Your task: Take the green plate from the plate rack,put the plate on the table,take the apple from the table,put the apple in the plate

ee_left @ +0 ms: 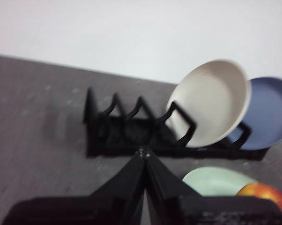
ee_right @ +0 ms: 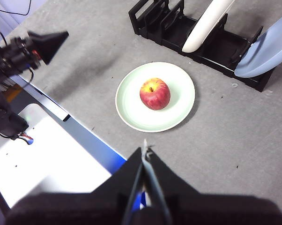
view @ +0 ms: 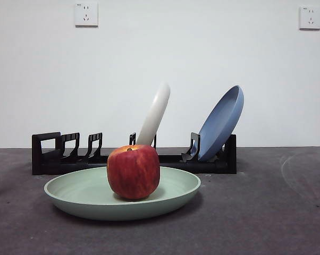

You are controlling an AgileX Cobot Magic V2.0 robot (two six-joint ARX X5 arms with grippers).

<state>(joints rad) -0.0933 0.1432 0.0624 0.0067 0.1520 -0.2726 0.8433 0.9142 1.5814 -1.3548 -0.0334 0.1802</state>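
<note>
On the table (view: pixel 287 212), in front of the rack (view: pixel 133 159), lay the green plate (view: pixel 80 194), flat, with the apple (view: pixel 133 171) sitting upright in its middle, stem dimple up. Touched by no gripper.

High above the table, near its front edge, hung the right gripper (ee_right: pixel 144 152), jaws pressed together, tips meeting in a point. Held nothing. Looked down on plate (ee_right: pixel 131 98) and apple (ee_right: pixel 155 93) from well away.

Off to the side hung the left gripper (ee_left: pixel 143 153), also pressed together at the tips and holding nothing. Pointed toward the rack (ee_left: pixel 127 133) but stayed well apart from it. Showed up in the right wrist view too, as a black pointed tip (ee_right: pixel 49 40) above the table's edge.

In the rack leaned a white plate (view: pixel 156 114) near the middle and a blue plate (view: pixel 221 123) at one end, both tilted the same way. Empty slots at the handle end.

Cut off in the left wrist view: most of the green plate (ee_left: pixel 211 180) and apple (ee_left: pixel 267 193), hidden behind the gripper's body and the picture's edge. Blurry there as well, so rack details hard to make out. Blue plate (ee_left: pixel 272 115) partly behind the white one (ee_left: pixel 211 108). No arms seen in the front view.
</note>
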